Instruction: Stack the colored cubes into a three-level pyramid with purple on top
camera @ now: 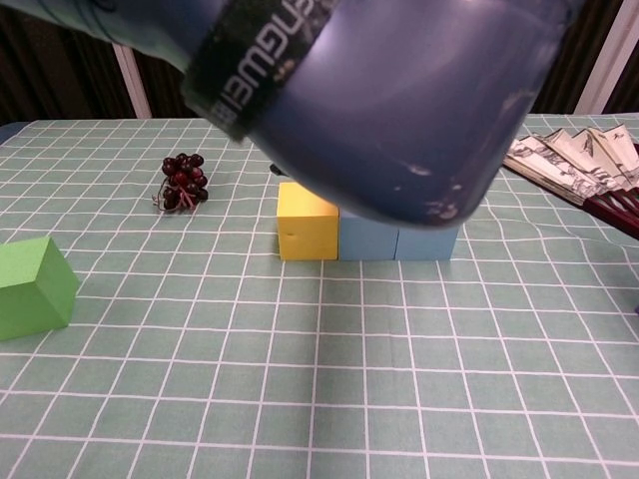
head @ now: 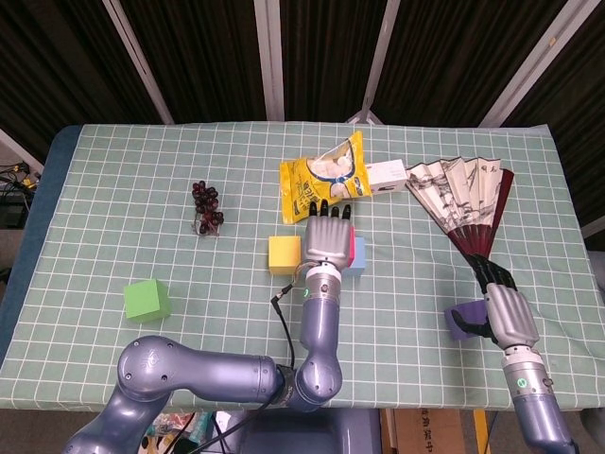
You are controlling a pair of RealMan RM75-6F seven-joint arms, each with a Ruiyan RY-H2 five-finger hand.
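Much open worktop (head: 113, 189) surrounds my green cube (head: 146, 300). My left hand (head: 327, 236) is letting go of a pink cube (head: 353, 248) just before the snack bag (head: 324, 175); my right hand (head: 506, 314) holds the purple cube (head: 462, 321) near the fan (head: 465, 197).

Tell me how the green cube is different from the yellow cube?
The green cube sits all alone near the table's left front, while the yellow cube is in the middle, touching a blue cube. The left hand hovers beside the yellow one; none is near the green. Both rest on the checked cloth.
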